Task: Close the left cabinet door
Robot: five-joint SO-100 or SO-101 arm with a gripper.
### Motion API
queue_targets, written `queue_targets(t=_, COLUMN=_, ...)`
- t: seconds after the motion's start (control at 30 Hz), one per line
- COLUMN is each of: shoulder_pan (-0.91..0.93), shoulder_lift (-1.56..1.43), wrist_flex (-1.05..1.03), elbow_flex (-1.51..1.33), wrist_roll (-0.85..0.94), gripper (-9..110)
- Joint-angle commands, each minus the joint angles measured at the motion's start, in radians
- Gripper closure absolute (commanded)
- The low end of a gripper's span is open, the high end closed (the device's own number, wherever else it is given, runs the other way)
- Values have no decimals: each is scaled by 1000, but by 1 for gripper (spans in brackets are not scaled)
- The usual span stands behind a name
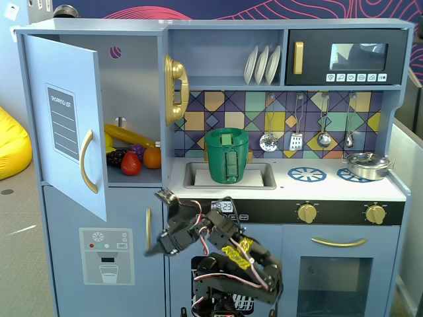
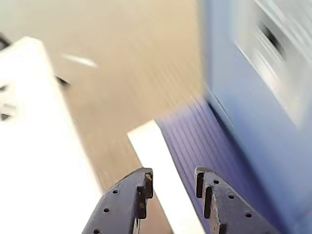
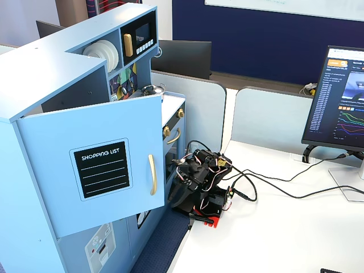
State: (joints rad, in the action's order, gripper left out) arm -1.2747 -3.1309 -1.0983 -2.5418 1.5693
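The left cabinet door is light blue with a black "SHOPPING LIST" panel and a gold handle. It stands swung wide open at the kitchen's upper left. It also shows in a fixed view from the side, with its handle towards the arm. My gripper is low in front of the kitchen, below and to the right of the door's free edge, apart from it. In the wrist view my gripper is open and empty over the white table edge; the door is out of that view.
The open cupboard holds toy fruit. Below it is the blue door with a water-dispenser graphic, blurred in the wrist view. A gold phone hangs beside the cupboard. A green pot sits in the sink. Cables and a monitor are on the white table.
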Motion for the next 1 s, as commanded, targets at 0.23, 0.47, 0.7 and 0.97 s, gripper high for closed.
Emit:
queue_targets(t=0.23, shoulder_pan=-376, shoulder_lift=402, wrist_flex=325, elbow_flex=460, wrist_roll=219, gripper=102)
queue_targets(t=0.47, shoulder_pan=-394, shoulder_lift=681, wrist_flex=403, elbow_flex=704, wrist_roll=284, gripper=102)
queue_targets(t=0.7, shoulder_pan=-337, shoulder_lift=945, wrist_flex=463, elbow_flex=971, wrist_roll=313, gripper=102)
queue_targets(t=0.97, shoulder_pan=-275, shoulder_lift=1003, wrist_flex=463, elbow_flex=1034, wrist_roll=316, gripper=102)
